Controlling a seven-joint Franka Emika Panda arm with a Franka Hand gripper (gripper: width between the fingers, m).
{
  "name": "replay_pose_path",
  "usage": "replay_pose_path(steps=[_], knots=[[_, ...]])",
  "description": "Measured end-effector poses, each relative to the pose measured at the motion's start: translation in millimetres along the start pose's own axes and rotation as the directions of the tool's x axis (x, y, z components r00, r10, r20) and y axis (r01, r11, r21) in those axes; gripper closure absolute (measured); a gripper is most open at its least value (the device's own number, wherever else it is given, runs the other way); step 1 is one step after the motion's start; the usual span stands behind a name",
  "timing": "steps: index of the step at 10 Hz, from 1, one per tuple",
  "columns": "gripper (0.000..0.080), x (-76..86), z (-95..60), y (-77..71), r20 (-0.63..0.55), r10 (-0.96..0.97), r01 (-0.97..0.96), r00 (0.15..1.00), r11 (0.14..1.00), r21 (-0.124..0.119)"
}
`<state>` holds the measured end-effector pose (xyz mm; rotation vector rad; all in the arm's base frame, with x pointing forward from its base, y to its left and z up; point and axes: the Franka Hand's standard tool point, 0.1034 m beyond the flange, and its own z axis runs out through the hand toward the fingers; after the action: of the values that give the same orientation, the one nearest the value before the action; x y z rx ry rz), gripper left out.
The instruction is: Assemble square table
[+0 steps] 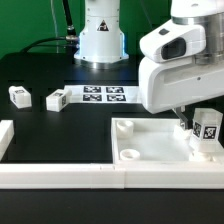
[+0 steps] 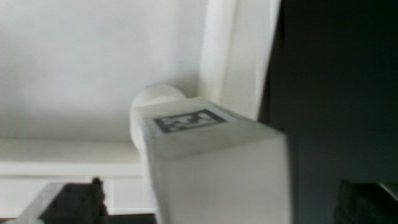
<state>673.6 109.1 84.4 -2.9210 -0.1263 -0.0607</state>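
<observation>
The white square table top (image 1: 150, 143) lies at the exterior view's right, its raised rim and a round corner socket (image 1: 129, 155) showing. A short white leg block (image 1: 207, 132) with a black-and-white tag stands upright in the top's near right corner. My gripper (image 1: 197, 123) hangs over that leg. In the wrist view the leg (image 2: 210, 160) fills the space between my gripper (image 2: 217, 203) and its dark fingertips (image 2: 71, 203), with a gap on each side, so the jaws are open and straddle it without touching. The tray's floor (image 2: 80, 70) lies behind the leg.
Two more tagged leg blocks (image 1: 20, 95) (image 1: 57, 99) lie on the black table at the exterior view's left. The marker board (image 1: 103, 94) lies in the middle at the back. Long white border bars (image 1: 60, 172) run along the front and left edges. The arm's base (image 1: 100, 35) stands behind.
</observation>
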Motion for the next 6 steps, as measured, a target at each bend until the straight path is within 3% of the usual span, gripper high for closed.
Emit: replay_pose_path(steps=[2,5,6], knots=[[0.0151,-0.3,0.3,0.5,0.002,0.007,-0.007,1.000,1.000,0.000],[0.0151,-0.4,0.7,-0.9,0.002,0.181,-0.181,0.984,0.984,0.003],[0.0265,-0.5,0.8,-1.4,0.003,0.247,-0.247,0.969,0.969,0.003]])
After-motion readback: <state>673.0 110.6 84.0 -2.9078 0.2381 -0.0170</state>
